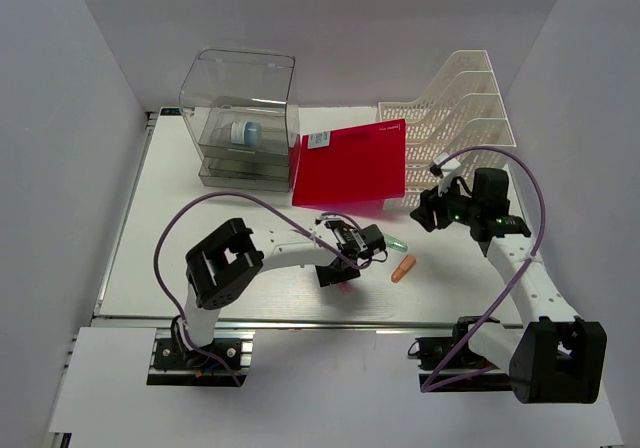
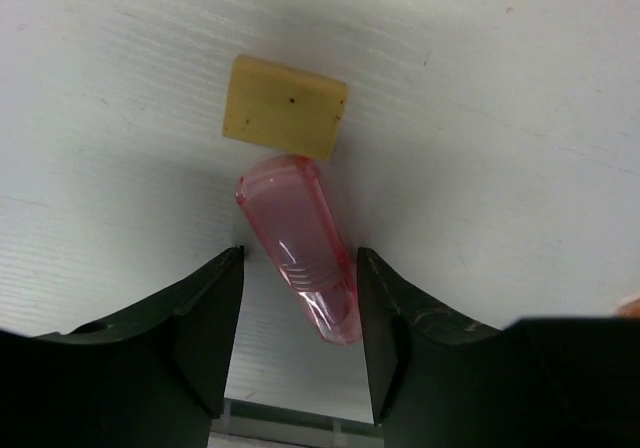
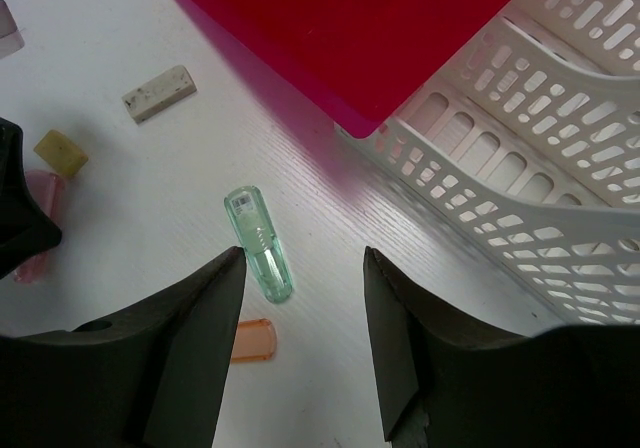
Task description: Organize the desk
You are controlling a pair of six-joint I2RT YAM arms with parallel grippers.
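Nothing here can be read. A small white label (image 1: 318, 140) sits at the 11 o'clock corner of the red folder (image 1: 350, 168), its print too small to make out. The pale green tube (image 3: 259, 245) carries a tiny printed patch at its 11 o'clock end, also illegible.

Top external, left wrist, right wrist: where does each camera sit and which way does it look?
Top external: above and behind the arms, looking down on the desk; both arms show.
Left wrist: on left arm, looking down; left gripper open astride pink tube, by yellow eraser.
Right wrist: on right arm, looking down; right gripper open over green tube.
Shared by both wrist views: pink tube, yellow eraser.
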